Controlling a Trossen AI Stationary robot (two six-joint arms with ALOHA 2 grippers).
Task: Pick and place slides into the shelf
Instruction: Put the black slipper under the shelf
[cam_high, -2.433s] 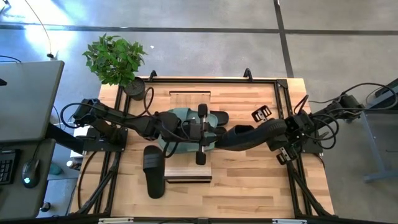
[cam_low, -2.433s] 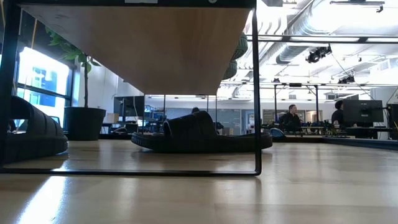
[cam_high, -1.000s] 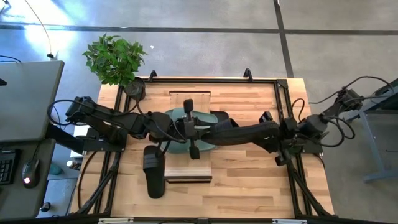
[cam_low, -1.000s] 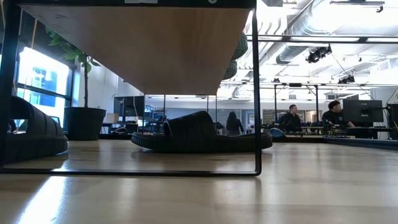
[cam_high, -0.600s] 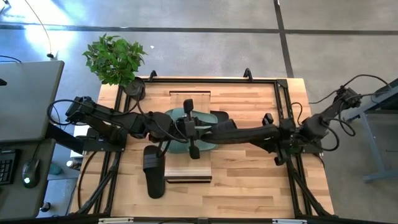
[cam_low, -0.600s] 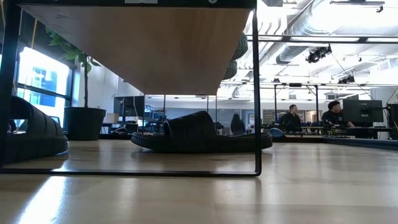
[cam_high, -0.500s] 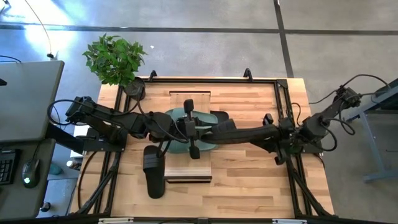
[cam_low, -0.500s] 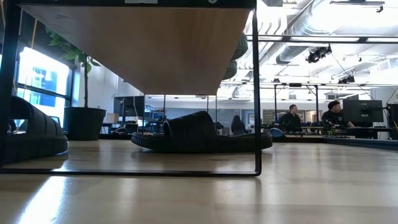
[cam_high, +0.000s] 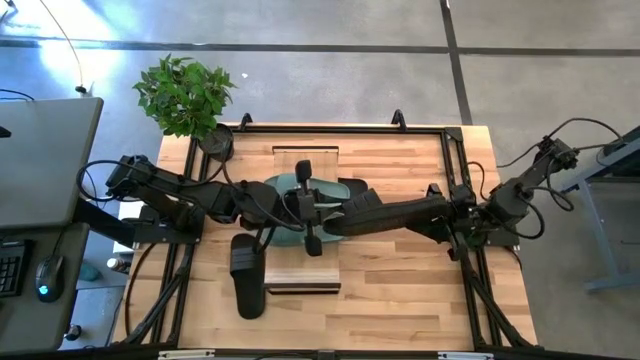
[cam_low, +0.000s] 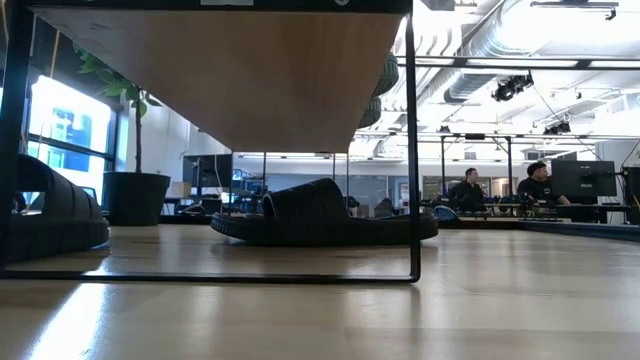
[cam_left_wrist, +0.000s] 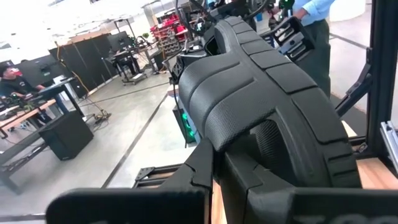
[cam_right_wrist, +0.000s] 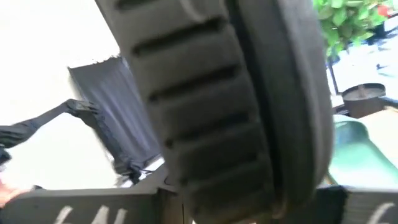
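My right gripper (cam_high: 398, 210) reaches in level from the table's right and is shut on a black slide (cam_high: 360, 212), held above the shelf (cam_high: 305, 282). The slide's ridged sole fills the right wrist view (cam_right_wrist: 205, 124). My left gripper (cam_high: 320, 206) comes level from the left, shut, right at the slide's free end (cam_left_wrist: 261, 106). Two sage green slides lie on the shelf's plank top and another black slide lies on the table under the shelf. A third black slide (cam_high: 247, 272) rests sole-down on the table, left of the shelf. My right gripper holds the black slide from the table's right, fingers level. The slide's sole (cam_right_wrist: 211, 149) hides the place of contact. The slide is lifted clear over the shelf and reaches toward the table's left. My left gripper's shut fingers stand at the slide's free end (cam_left_wrist: 249, 174); whether they touch it I cannot tell.
A potted plant (cam_high: 185, 95) stands at the table's far left corner. A black frame (cam_high: 455, 160) runs round the table's edges. In the low view a black slide (cam_low: 320, 215) lies on the table beyond the shelf's thin leg (cam_low: 412, 150). People sit in the room behind.
My right arm has swung a little and its wrist has rolled, turning the black slide while it stays lifted over the shelf beside my left gripper.
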